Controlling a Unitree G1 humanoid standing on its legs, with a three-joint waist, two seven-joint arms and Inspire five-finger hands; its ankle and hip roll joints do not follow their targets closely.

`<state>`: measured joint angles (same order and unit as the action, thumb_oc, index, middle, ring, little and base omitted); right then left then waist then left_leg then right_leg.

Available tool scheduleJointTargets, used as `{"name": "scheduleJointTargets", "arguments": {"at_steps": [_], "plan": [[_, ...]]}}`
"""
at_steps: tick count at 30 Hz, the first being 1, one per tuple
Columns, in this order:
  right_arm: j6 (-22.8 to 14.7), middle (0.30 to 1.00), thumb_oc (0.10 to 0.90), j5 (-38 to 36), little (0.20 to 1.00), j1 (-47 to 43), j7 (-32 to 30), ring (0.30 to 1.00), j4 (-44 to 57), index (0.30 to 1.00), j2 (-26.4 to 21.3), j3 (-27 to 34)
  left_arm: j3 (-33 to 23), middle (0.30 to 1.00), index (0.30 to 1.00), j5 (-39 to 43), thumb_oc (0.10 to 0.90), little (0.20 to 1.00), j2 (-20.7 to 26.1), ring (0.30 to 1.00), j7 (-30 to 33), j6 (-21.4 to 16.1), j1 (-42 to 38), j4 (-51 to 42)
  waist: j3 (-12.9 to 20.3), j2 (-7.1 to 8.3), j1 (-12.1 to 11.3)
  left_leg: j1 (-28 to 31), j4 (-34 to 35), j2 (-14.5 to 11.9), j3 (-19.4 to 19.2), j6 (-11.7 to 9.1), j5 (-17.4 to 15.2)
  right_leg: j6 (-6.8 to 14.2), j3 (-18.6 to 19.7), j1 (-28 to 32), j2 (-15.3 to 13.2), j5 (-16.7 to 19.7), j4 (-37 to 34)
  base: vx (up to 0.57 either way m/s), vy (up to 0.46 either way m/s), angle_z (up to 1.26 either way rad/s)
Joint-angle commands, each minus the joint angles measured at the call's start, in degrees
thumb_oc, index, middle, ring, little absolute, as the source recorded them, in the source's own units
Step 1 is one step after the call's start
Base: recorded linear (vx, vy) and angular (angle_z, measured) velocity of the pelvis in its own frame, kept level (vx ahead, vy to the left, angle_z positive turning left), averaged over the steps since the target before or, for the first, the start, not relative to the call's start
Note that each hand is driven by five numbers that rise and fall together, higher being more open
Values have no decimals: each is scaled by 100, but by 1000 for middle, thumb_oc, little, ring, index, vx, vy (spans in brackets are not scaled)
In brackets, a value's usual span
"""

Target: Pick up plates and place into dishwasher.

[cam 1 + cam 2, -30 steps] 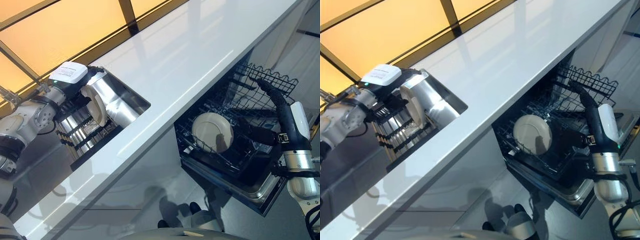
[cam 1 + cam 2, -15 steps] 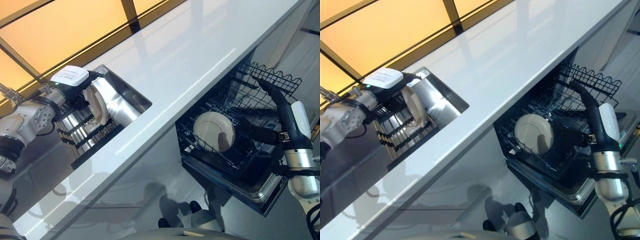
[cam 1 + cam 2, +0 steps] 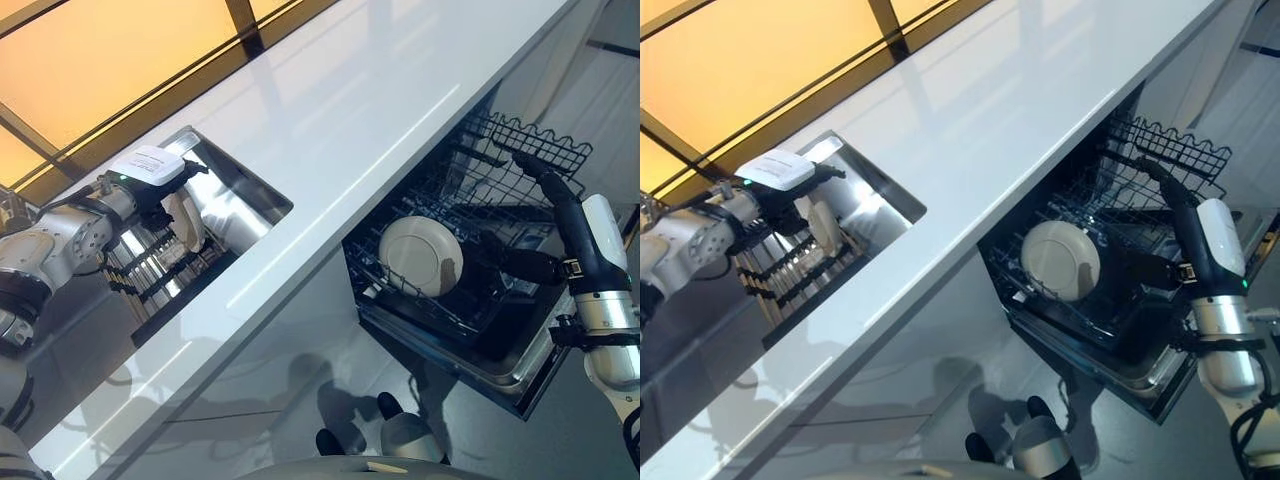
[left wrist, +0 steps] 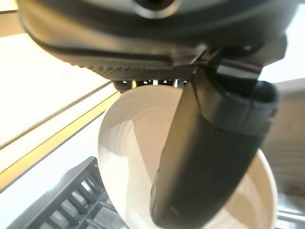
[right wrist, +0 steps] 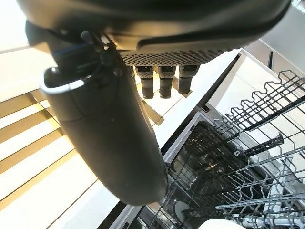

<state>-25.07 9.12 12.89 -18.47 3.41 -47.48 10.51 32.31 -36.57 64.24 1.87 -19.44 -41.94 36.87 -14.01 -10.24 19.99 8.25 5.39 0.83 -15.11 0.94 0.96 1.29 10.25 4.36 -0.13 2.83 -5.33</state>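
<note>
White plate [image 3: 186,220] pinched by left hand [image 3: 150,195] down in the sink [image 3: 262,197]; left wrist view shows thumb laid across the plate face, fingers behind its rim, so the hand is closed on it. Plate sits upright against the dark drying rack [image 3: 150,275] under the hand, not yet lifted clear as far as I can judge.

Right hand [image 3: 560,215] hangs over the open dishwasher [image 3: 480,350], fingers straight, holding nothing, just beside the upper wire rack [image 3: 535,150].

Progress: one plate in dishwasher [image 3: 420,256] stands on edge in the lower rack [image 3: 400,310], below and inboard of the right hand. So one placed, one in hand and yet to carry across. Probably about midway, if no more plates hide in the sink; can't tell from here.

Counts: plates visible, two. Hands, two. Dishwasher racks, two. Sink rack, one. White countertop [image 3: 380,110] runs between the hands.
</note>
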Motion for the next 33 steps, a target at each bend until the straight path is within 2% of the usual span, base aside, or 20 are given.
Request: {"name": "scheduleJointTargets", "arguments": {"at_steps": [1,2,3,25,30,33], "plan": [[-334,900,800,-230,900,-563,-177,900,649,900,-476,611,198,900,900,-17,800,900,378,900,124,14,-868,503,287,20,-78,35,-39,398,8,285,-716,359,-157,-21,419,-236,33,0,0,0],[-353,900,800,-239,900,-560,-178,900,642,900,-485,621,197,401,401,38,218,318,364,401,155,31,-873,501,279,24,-73,33,-39,396,5,284,-714,359,-154,-24,420,-237,33,0,0,0],[-368,900,800,-240,900,-557,-176,900,638,900,-487,630,186,300,300,84,100,200,353,300,168,39,-879,504,274,28,-72,31,-39,395,3,285,-712,357,-151,-25,421,-237,33,0,0,0],[-531,900,800,-69,900,-680,-407,900,596,900,-417,623,-99,300,300,109,100,200,467,300,613,3,-829,570,430,107,-229,92,-39,385,136,258,-730,318,-283,97,439,-301,33,-28,1,0],[-617,900,800,54,900,-779,-670,900,549,900,-332,508,-221,300,300,458,100,200,528,300,1290,19,-938,554,578,218,-344,137,-39,376,216,256,-739,278,-381,177,453,-329,33,-79,-10,7],[-699,900,800,96,900,-765,-755,900,513,900,-245,527,-598,300,300,758,100,200,499,300,1890,33,-788,523,682,305,-425,166,-39,369,271,251,-736,243,-450,233,457,-355,33,-42,-12,7]]}}
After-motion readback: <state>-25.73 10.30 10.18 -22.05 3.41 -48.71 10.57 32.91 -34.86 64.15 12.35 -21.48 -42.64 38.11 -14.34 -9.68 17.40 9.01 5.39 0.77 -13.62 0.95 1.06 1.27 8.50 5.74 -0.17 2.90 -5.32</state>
